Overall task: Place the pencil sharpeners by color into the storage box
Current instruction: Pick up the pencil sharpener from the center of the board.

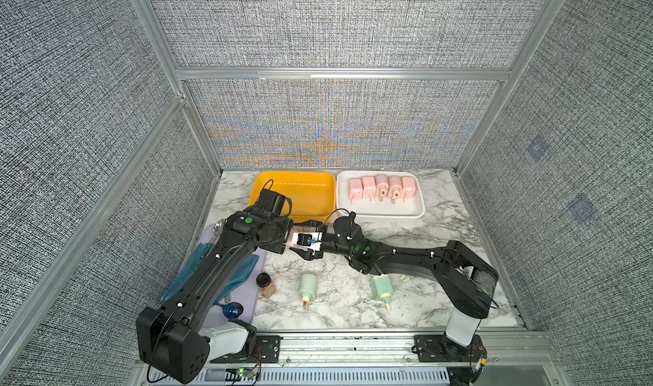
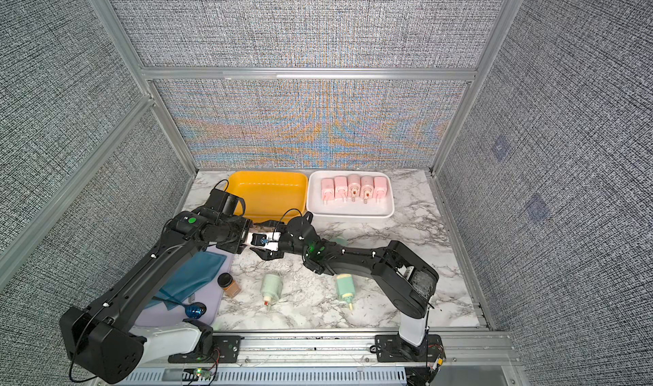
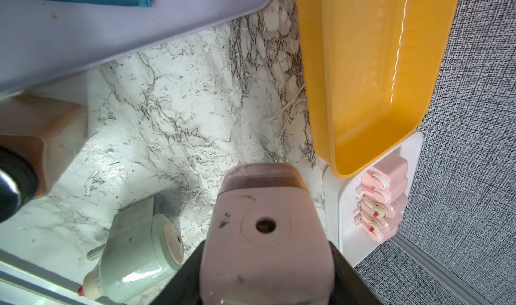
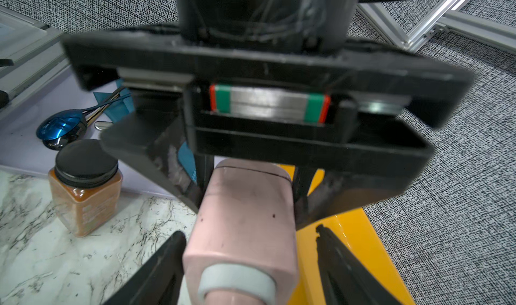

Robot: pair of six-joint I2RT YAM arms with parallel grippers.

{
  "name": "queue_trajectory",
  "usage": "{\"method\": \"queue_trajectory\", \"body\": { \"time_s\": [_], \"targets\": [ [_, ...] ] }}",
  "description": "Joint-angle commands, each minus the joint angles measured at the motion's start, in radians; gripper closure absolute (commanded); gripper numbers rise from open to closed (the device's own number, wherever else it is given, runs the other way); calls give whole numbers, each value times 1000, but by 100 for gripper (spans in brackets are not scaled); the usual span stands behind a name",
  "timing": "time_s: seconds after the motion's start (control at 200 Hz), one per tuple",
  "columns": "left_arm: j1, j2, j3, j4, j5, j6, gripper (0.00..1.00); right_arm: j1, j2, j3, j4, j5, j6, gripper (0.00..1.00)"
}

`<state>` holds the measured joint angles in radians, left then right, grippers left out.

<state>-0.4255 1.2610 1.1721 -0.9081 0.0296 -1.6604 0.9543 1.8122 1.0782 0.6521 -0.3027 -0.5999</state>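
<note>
A pink pencil sharpener hangs above the table in front of the yellow storage box, with my left gripper shut on it. My right gripper faces it from the opposite side and straddles the same pink sharpener. One finger touches it; a gap shows at the other. Several pink sharpeners lie in a row in the white storage box. The yellow box holds nothing. Two mint green sharpeners lie on the marble near the front.
A brown jar with a black lid stands at the edge of a lavender mat on the left. The mat carries a blue cloth and a blue spoon. Both arms cross the middle of the table.
</note>
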Motion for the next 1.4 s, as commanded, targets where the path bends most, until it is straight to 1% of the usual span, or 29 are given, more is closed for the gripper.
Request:
{"method": "queue_trajectory", "body": {
  "time_s": [0.0,0.155,0.275,0.36,0.485,0.57,0.631,0.721,0.831,0.871,0.931,0.966,0.991,1.021,1.026,1.046,1.061,1.086,1.106,1.116,1.136,1.301,1.396],
  "targets": [
    [1,3,-3,9,16,-18,100,1,9,21,-10,-24,10,28],
    [1,8,-3,12,22,-22,100,-1,17,30,-23,-32,11,35],
    [1,8,-3,15,27,-24,100,-1,24,34,-38,-31,5,34],
    [1,6,-3,14,26,-27,100,-1,25,33,-57,-62,-14,33],
    [1,3,-5,14,21,-30,100,-2,21,24,-63,-64,-31,33],
    [1,1,-6,14,21,-34,100,-1,18,19,-60,-63,-28,37],
    [1,-1,-6,14,23,-33,100,-2,15,15,-48,-65,-17,41],
    [1,-1,-9,14,20,-39,100,-1,12,13,-40,-65,-5,54],
    [1,2,-13,14,0,-40,100,-5,10,24,-67,-70,-6,66],
    [1,5,-16,16,-7,-41,100,-10,8,23,-74,-74,-5,73],
    [1,10,-21,24,-13,-41,100,-21,2,18,-77,-83,0,85],
    [1,15,-26,38,-17,-32,89,-29,-4,15,-78,-91,4,94],
    [1,16,-29,54,-23,-21,76,-36,-9,13,-80,-98,6,100],
    [1,18,-34,71,-31,-7,54,-47,-16,9,-84,-108,6,100],
    [2,19,-34,74,-33,-4,53,-49,-17,8,-83,-111,6,100],
    [1,22,-34,84,-43,9,37,-57,-19,6,-88,-119,6,100],
    [2,25,-34,91,-53,21,29,-63,-23,5,-94,-127,5,100],
    [2,29,-31,96,-69,41,20,-75,-28,5,-106,-141,3,100],
    [1,34,-27,95,-85,56,6,-85,-31,7,-117,-152,2,100],
    [1,36,-24,94,-94,65,2,-89,-33,8,-125,-158,1,100],
    [1,40,-19,94,-112,85,1,-99,-36,11,-138,-169,-1,100],
    [2,72,11,81,-249,218,1,-193,-57,17,-229,-219,-27,100],
    [2,78,19,115,-297,359,0,-273,-75,15,-256,-268,-27,100]
  ]
}}
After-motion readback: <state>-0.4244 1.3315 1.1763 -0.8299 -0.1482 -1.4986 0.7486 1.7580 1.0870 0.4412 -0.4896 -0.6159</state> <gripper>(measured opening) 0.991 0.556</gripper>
